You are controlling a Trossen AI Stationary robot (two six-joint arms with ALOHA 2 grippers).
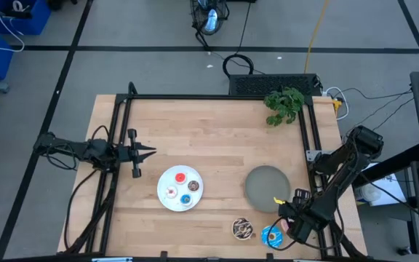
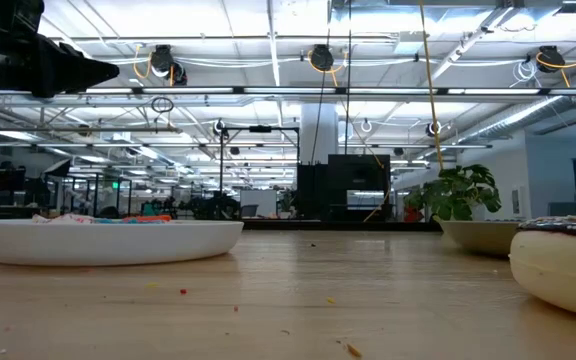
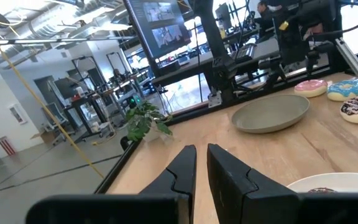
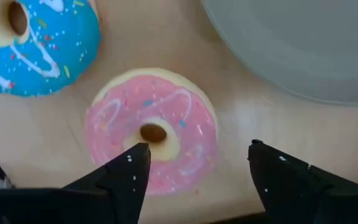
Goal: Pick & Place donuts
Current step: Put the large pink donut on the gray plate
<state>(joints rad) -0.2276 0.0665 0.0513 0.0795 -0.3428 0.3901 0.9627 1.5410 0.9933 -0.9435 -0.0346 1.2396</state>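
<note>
The pink-iced donut [image 4: 152, 132] lies flat on the worktop [image 1: 217, 138], just beside the blue-iced donut [image 4: 33, 43] and near the rim of the grey plate [image 4: 303, 43], which is bare. The right pincer [image 4: 194, 167] is poised directly over it, fingers spread wide and nothing gripped; one fingertip sits over the donut's hole, the other beyond its edge. The step in hand is judged to be the pick of this donut. Next, a descent is called for so the ring's side is straddled, then a closing. The left pincer [image 3: 199, 163], almost clenched and empty, is parked beside the white plate [image 1: 162, 191], where the tiny donuts [image 1: 182, 186] rest.
</note>
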